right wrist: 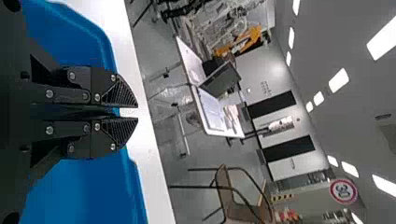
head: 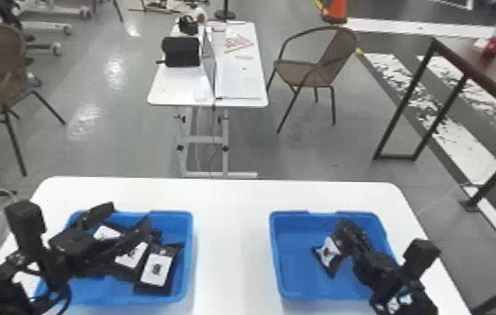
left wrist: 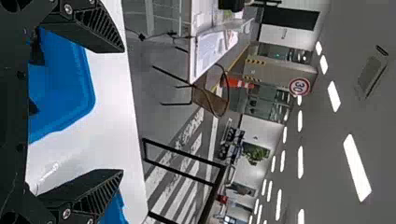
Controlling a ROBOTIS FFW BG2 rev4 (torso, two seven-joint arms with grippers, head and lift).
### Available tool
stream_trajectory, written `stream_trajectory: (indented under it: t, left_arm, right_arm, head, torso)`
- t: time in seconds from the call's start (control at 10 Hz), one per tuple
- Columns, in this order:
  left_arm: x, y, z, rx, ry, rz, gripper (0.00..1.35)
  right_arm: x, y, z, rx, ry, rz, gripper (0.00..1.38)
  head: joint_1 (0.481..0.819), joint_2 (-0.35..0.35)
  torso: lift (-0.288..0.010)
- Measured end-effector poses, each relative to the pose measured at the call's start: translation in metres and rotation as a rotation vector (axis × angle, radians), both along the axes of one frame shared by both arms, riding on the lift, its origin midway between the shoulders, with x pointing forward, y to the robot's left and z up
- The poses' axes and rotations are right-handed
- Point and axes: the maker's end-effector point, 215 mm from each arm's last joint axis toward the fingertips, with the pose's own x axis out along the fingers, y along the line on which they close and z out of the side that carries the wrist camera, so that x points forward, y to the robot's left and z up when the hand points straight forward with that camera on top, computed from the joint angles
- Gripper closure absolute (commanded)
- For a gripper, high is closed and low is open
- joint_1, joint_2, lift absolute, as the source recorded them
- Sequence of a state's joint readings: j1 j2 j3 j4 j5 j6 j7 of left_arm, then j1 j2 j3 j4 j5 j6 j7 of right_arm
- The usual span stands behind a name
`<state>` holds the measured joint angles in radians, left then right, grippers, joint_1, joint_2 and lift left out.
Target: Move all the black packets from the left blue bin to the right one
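The left gripper (head: pixel 118 224) is over the left blue bin (head: pixel 189 251), its fingers wide apart; in the left wrist view the left gripper (left wrist: pixel 109 112) has nothing between its tips. Several black packets with white labels lie overlapping in that bin, the nearest black packet (head: pixel 156 269) by its right wall, others partly behind the left arm. Inside the right blue bin (head: pixel 275 255), the right gripper (head: pixel 345 228) is nearly shut above a black packet (head: pixel 329 254), which slants down to its left. In the right wrist view the right gripper (right wrist: pixel 133 113) has a narrow gap, white tabletop showing between its fingers.
Both bins stand on a white table (head: pixel 232 234), with a strip of tabletop between them. Beyond its far edge are a smaller white table (head: pixel 241 79), a brown chair (head: pixel 322 67) and a dark metal frame (head: pixel 404 98).
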<state>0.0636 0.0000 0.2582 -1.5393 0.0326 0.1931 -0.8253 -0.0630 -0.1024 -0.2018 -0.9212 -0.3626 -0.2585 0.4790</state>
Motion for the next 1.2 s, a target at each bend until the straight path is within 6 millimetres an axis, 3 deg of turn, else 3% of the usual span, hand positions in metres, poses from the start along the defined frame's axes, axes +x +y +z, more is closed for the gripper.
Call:
stream_trajectory:
  t: [0.1, 0.3, 0.5, 0.6, 1.0, 1.2]
  left_arm:
    - [-0.007, 0.011, -0.016, 0.044, 0.045, 0.011, 0.12]
    - [-0.022, 0.023, -0.055, 0.107, 0.171, 0.021, 0.13]
    - [-0.037, 0.02, -0.095, 0.117, 0.329, 0.011, 0.14]
    - [-0.038, 0.026, -0.104, 0.144, 0.368, 0.022, 0.14]
    - [-0.026, 0.092, -0.106, 0.281, 0.421, 0.131, 0.16]
    - [-0.015, 0.095, -0.112, 0.309, 0.431, 0.137, 0.16]
  right_arm:
    - [-0.005, -0.014, 0.012, 0.022, -0.034, -0.086, 0.04]
    - [-0.006, -0.022, 0.065, 0.093, -0.176, -0.156, 0.39]
    - [-0.003, -0.008, 0.111, 0.123, -0.273, -0.132, 0.5]
    - [-0.002, 0.005, 0.121, 0.151, -0.292, -0.113, 0.5]
    - [-0.009, 0.04, 0.116, 0.21, -0.282, -0.064, 0.5]
    - [-0.01, 0.045, 0.114, 0.222, -0.28, -0.054, 0.5]
  head:
    - [0.695, -0.121]
    - [0.695, -0.119]
    - [0.695, -0.11]
    - [0.695, -0.102]
    - [0.695, 0.011]
    - [0.695, 0.03]
  torso:
    - [0.0]
    - [0.0]
    - [0.0]
    - [0.0]
    - [0.0]
    - [0.0]
